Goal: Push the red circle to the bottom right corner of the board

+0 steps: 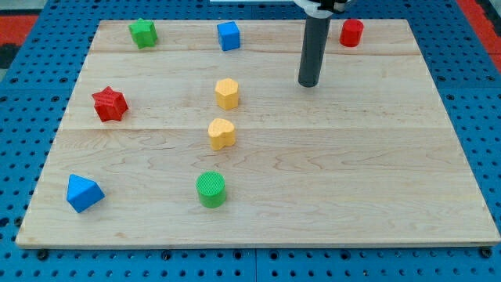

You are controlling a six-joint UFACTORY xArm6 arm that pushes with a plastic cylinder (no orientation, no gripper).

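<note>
The red circle (351, 32), a short red cylinder, stands near the board's top right corner. My tip (308, 83) rests on the wooden board (352, 172), below and to the left of the red circle, well apart from it. The dark rod rises from the tip to the view's top edge. The board's bottom right corner (485, 235) is far from both.
A blue cube (228, 36) and green star (143, 33) sit along the top. A yellow hexagon (227, 93) and yellow heart (221, 134) sit mid-board. A red star (109, 104), blue triangle (83, 193) and green circle (210, 189) lie left and lower.
</note>
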